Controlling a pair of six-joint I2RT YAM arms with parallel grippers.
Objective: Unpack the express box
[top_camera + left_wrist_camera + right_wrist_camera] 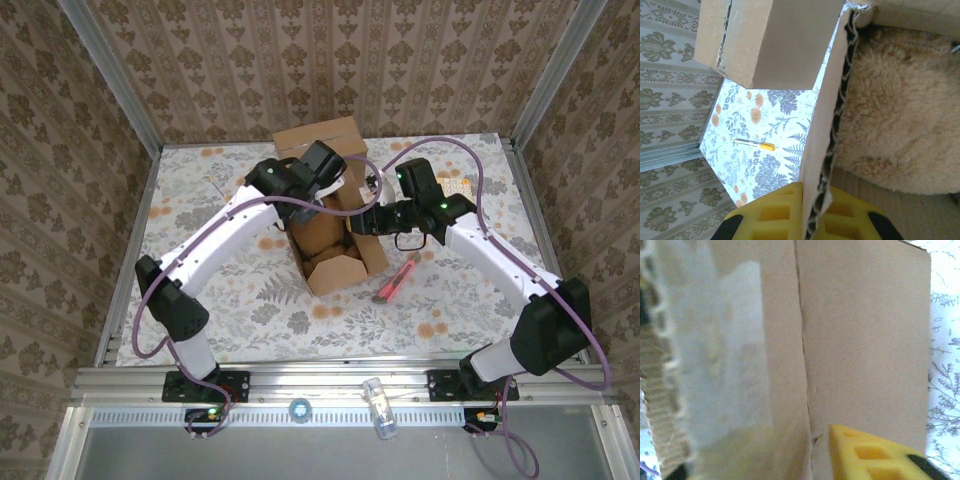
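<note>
The express box (340,265) is brown cardboard and stands in the middle of the table with its flaps up. My left gripper (815,200) is shut on the torn edge of one flap (825,115), at the box's far side (325,192). Inside the box lies a fluffy beige plush (895,110). My right gripper (362,218) is at the right flap (860,330). It stands open, one yellow finger (865,457) beside the flap's crease and the other hidden behind a taped flap (725,355).
A second cardboard box (320,138) sits at the back, right behind the first. A yellow-capped pen (756,144) lies on the floral tablecloth left of the box. A pink tool (396,282) lies to the right, and a small bottle (378,406) rests on the front rail.
</note>
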